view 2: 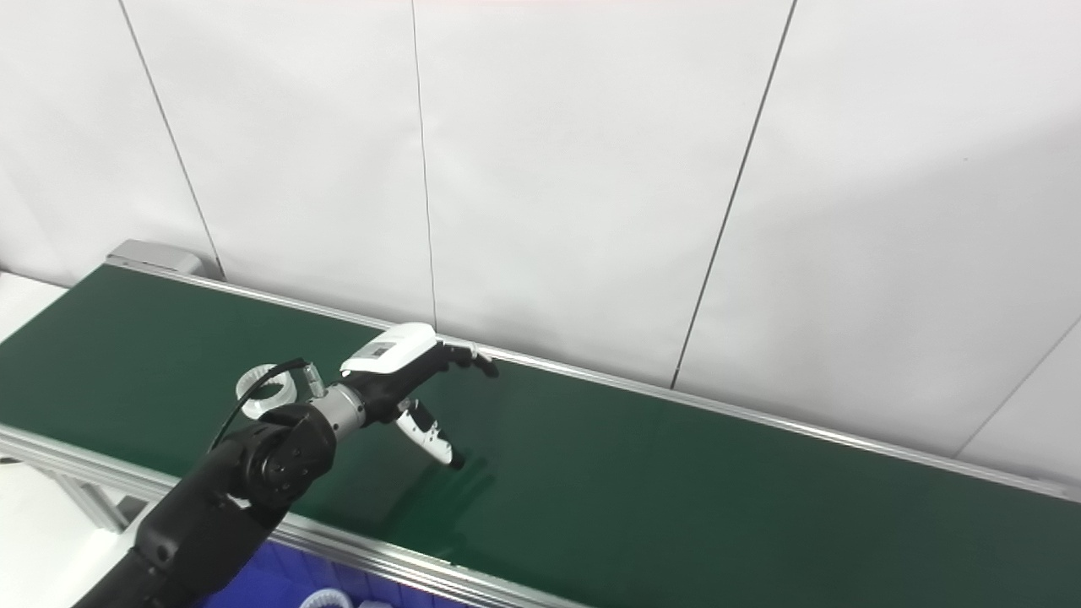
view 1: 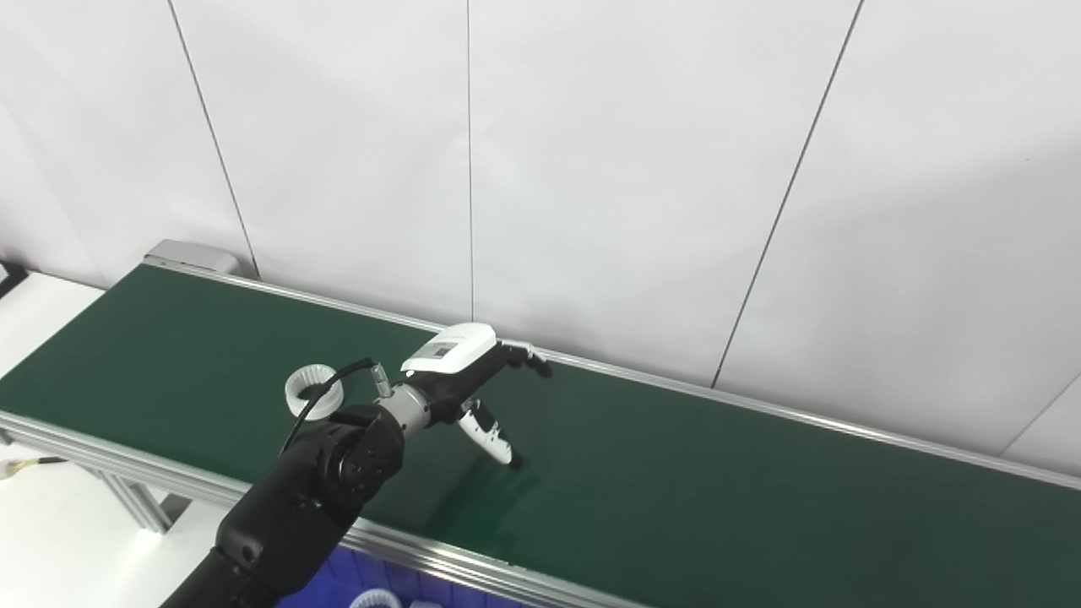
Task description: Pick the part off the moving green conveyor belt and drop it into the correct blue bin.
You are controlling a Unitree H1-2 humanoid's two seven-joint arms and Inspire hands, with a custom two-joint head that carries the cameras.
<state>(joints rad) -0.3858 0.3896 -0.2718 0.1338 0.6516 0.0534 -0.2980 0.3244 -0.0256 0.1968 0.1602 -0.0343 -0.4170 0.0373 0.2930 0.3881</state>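
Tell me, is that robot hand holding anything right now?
No. The left hand hangs open above the green belt, fingers spread, holding nothing. The white ring part lies on the belt behind it, ungrasped.

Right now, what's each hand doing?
Left hand: open, fingers apart above the belt, holding nothing.
Right hand: not in view.

Ring part [view 1: 311, 390] on conveyor belt [view 1: 676, 473], left of and behind the left hand [view 1: 473, 380]; bin [view 1: 372, 587] below the near rail.

You're looking at a lab or factory test cell: long green conveyor belt [view 1: 692, 473] on aluminium rails [view 1: 473, 564], plain white wall panels [view 1: 625, 169] behind, blue bin [view 2: 262, 587] at the near edge.
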